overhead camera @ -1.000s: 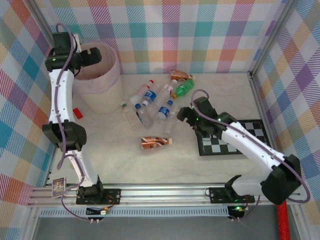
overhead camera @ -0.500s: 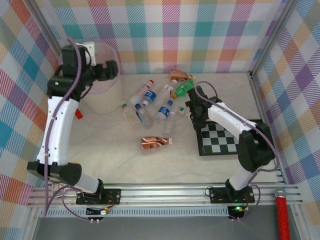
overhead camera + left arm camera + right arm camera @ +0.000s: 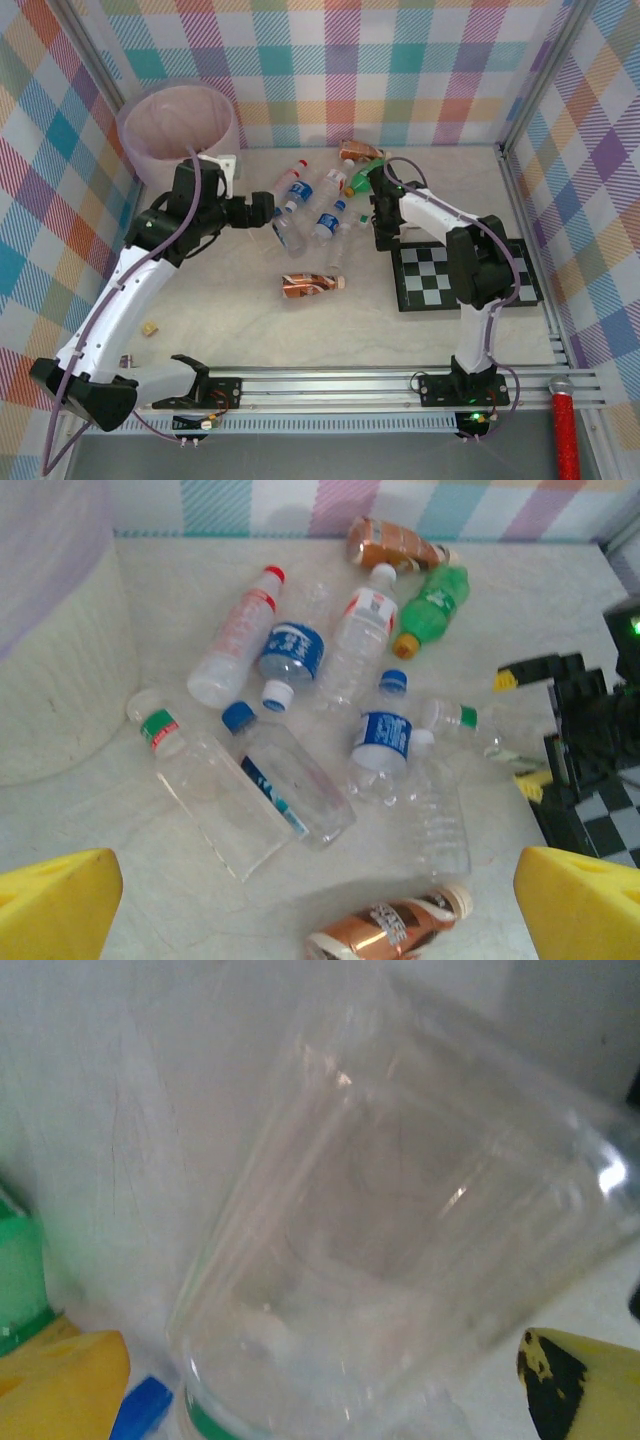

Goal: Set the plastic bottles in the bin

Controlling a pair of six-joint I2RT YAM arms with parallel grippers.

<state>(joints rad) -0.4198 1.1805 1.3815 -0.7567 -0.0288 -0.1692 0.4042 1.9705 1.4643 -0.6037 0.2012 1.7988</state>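
Progress: barely begun, judged from the layout. The plastic bottles (image 3: 310, 205) are all seen lying on the table (image 3: 250, 320), and none is lifted.
Bin: the bin (image 3: 150, 150) is stood at the far left corner, right beside the heap. Whether it has any contents cannot be told.
Left claw: the left gripper (image 3: 315, 905) is released, with its yellow fingers (image 3: 50, 905) spread wide. Nothing is grasped, and it is held high up by the heap's left side.
Right claw: the right gripper (image 3: 320, 1380) is released and set astride a clear green-banded bottle (image 3: 400, 1210). No squeeze is seen.
Left to do: about eleven bottles are to be picked and dropped.
Top view adds: the bin's open mouth, both arms and the checkerboard (image 3: 465, 280).
Left wrist adds: caps and labels are told apart, including the green bottle (image 3: 430, 605) and the brown bottle (image 3: 390, 930).
Right wrist adds: the clear bottle is shown between the fingers, which is masked by the claw from above.
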